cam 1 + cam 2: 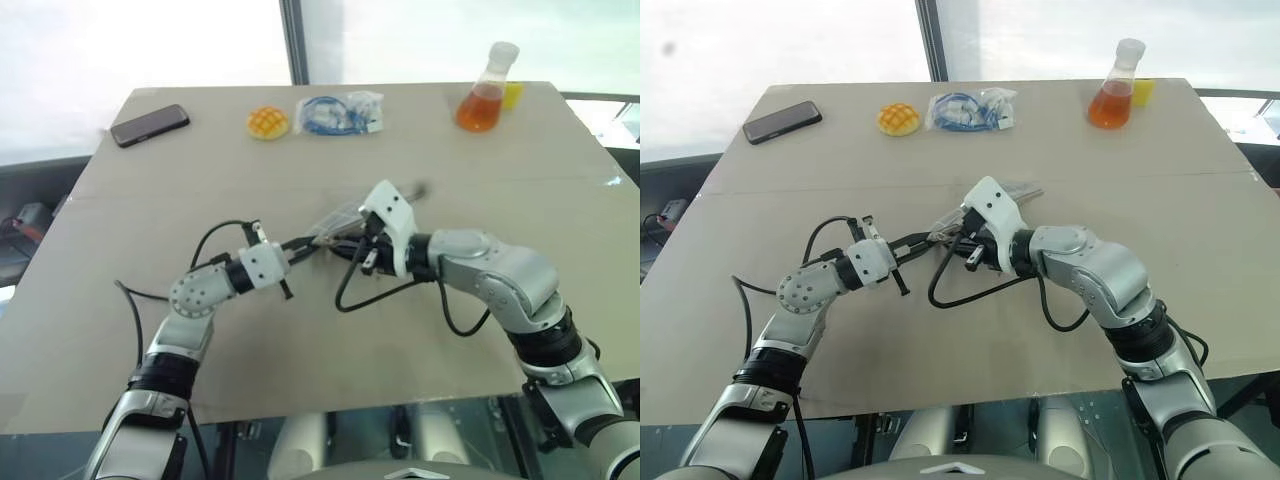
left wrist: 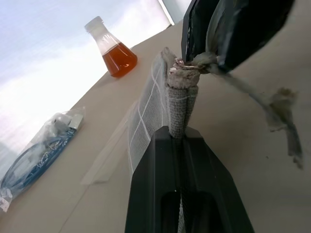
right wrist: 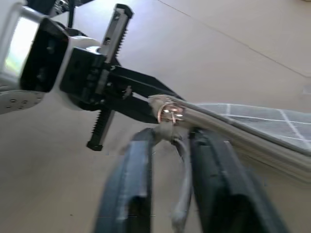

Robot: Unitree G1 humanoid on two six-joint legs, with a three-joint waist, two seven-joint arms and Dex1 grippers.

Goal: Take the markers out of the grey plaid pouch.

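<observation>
No readable text, labels, brands or numbers anywhere. Flask [image 1: 483, 92], phone [image 1: 150, 125] and clear plastic bag [image 1: 339, 113] on the surface [image 1: 560, 200] carry no legible marks; the bag's white insert may bear print, too small to tell.

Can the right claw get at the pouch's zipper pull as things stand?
Probably yes: the left claw pinches the pouch end, and the right claw straddles the pull, nothing between.
</observation>
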